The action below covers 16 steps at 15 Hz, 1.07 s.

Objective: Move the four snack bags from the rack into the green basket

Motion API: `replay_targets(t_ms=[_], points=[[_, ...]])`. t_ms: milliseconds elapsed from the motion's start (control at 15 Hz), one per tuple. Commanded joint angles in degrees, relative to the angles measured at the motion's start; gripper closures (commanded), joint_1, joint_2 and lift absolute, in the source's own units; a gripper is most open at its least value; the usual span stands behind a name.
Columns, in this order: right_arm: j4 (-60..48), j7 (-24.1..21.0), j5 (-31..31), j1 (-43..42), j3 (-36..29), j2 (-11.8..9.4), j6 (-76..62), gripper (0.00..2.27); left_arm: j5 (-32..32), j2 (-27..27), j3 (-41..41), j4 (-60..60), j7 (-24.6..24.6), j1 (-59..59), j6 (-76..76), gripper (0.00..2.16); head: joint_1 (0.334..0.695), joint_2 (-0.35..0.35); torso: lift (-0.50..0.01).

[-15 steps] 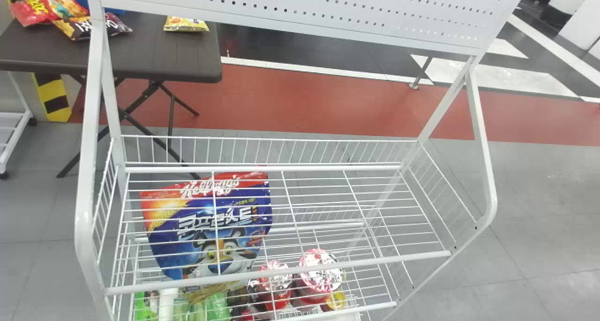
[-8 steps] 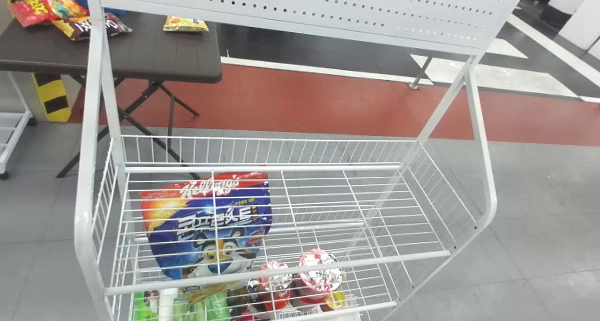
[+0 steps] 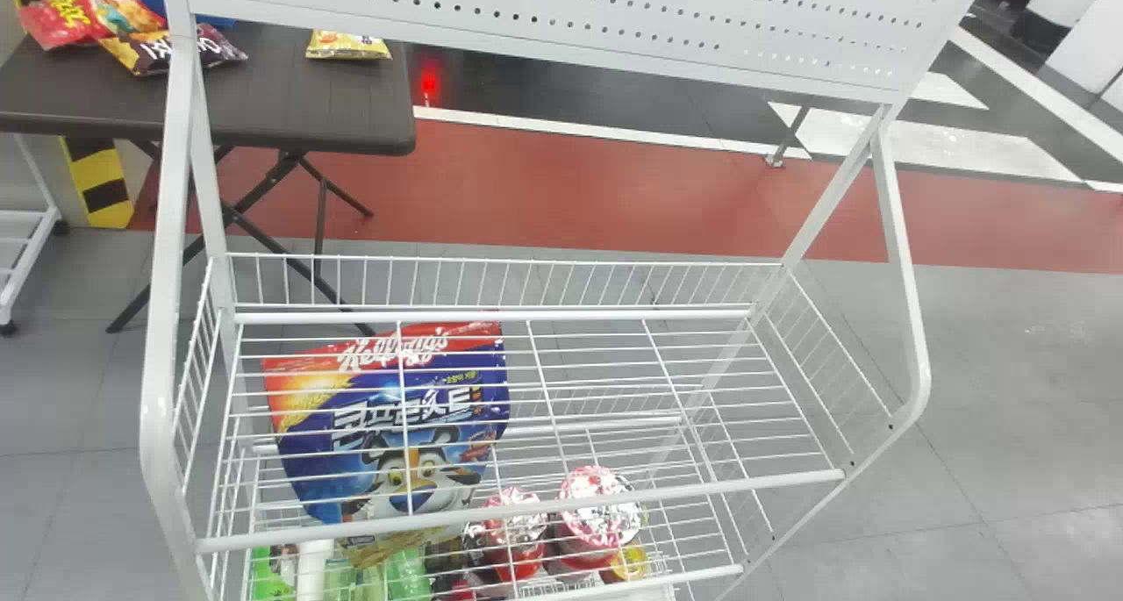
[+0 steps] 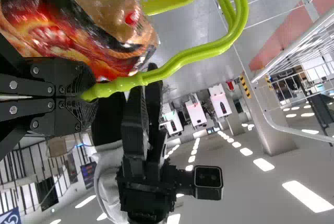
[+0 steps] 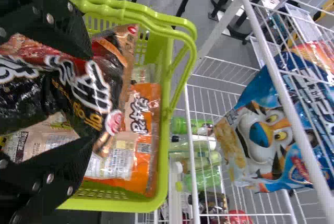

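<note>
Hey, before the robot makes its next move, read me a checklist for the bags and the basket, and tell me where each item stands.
1. Left gripper shut on the basket handle: ok.
2. Black-and-red snack bag at the right gripper: ok.
3. That bag at least partly over the green basket: ok, seen from the right wrist.
4. That bag firmly gripped: cannot tell.
5. Orange snack bag already inside the basket: ok.
6. All four snack bags in the basket: cannot tell, the contents are partly covered.
</note>
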Motion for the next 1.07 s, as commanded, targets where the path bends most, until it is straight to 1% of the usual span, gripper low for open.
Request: replay_targets(t_ms=[0,67,133,200,333,400,467,600,733,800,1000], points=[[-1.11,0.07,-2.90,-0.03,-4.57,0.52,-0.13,0.17,0.01,0.00,0.31,-0.01,-0.05,0.21,0.03,1.85,0.695,-0.350,0.000],[-1.37,0.15,-3.96,-0.30,-6.86,1.40,-1.53,0.17,0.01,0.00,0.31,-0.01,-0.05,0.21,0.03,1.85,0.695,-0.350,0.000],[-1.55,0.24,-5.19,-0.74,-9.41,2.46,-7.33,0.16,0.01,0.00,0.31,-0.01,0.03,0.12,-0.15,1.85,0.695,-0.350,0.000],[-1.46,-0.73,-5.36,-0.91,-10.55,3.42,-19.29,0.15,0.01,0.00,-0.04,-0.01,0.21,-0.14,-0.15,1.85,0.695,-0.350,0.000],[1.35,-4.50,-4.57,-1.26,-9.85,3.74,-50.05,0.15,-0.70,-0.18,-1.36,0.17,0.56,-0.58,0.03,1.85,0.695,-0.350,0.000],[1.79,-5.91,-3.34,-1.97,-8.71,3.74,-58.31,0.15,-1.22,-0.26,-1.88,0.17,0.74,-0.67,0.03,1.85,0.695,-0.350,0.000],[1.44,-7.23,-1.94,-2.06,-7.30,3.74,-60.95,0.15,-1.40,-0.26,-2.06,0.17,0.91,-0.67,0.20,1.85,0.695,-0.350,0.000],[0.91,-8.20,-0.88,-1.62,-4.40,3.74,-60.59,0.15,-1.14,-0.26,-1.62,0.17,0.82,-0.67,0.20,1.85,0.695,-0.350,0.000],[2.85,-12.85,3.43,-1.26,0.44,3.74,-63.23,0.16,-0.87,-0.26,-1.44,0.08,0.74,-0.58,0.20,1.85,0.695,-0.350,0.000],[3.73,-13.91,3.95,-1.18,1.75,3.74,-64.81,0.16,-0.87,-0.18,-1.53,-0.01,0.65,-0.58,0.20,1.85,0.695,-0.350,0.000],[3.73,-14.79,4.22,-0.65,2.63,3.74,-65.52,0.16,-0.87,-0.18,-1.62,-0.01,0.56,-0.58,0.20,1.85,0.695,-0.350,0.000]])
